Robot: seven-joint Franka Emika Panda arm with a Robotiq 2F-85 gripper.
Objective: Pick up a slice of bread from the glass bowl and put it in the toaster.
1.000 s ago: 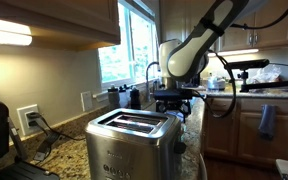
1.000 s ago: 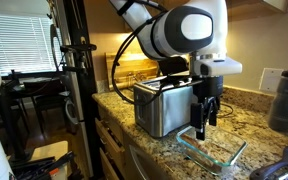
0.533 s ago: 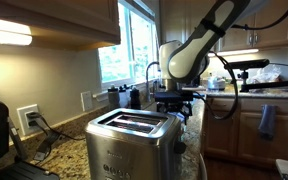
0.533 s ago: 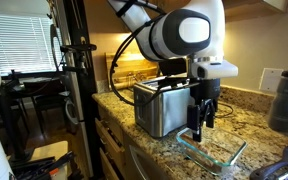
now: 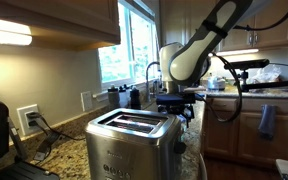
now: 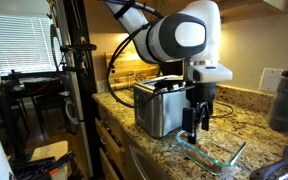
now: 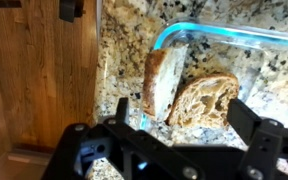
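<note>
The arm [image 5: 209,35] points straight down – end effector [image 6: 196,132] spread wide (nothing held) above the two slices of bread [image 7: 206,100].

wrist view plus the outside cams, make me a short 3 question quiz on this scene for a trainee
1. True or false: in the wrist view the jaws are shut on a slice of bread.
2. The glass bowl stands on: A) the granite counter B) a chair seat C) a stovetop.
3. How many slices show in the bowl in the wrist view?
Key: 1 false, the jaws stand wide open and grip nothing. 2 A. 3 two.
</note>
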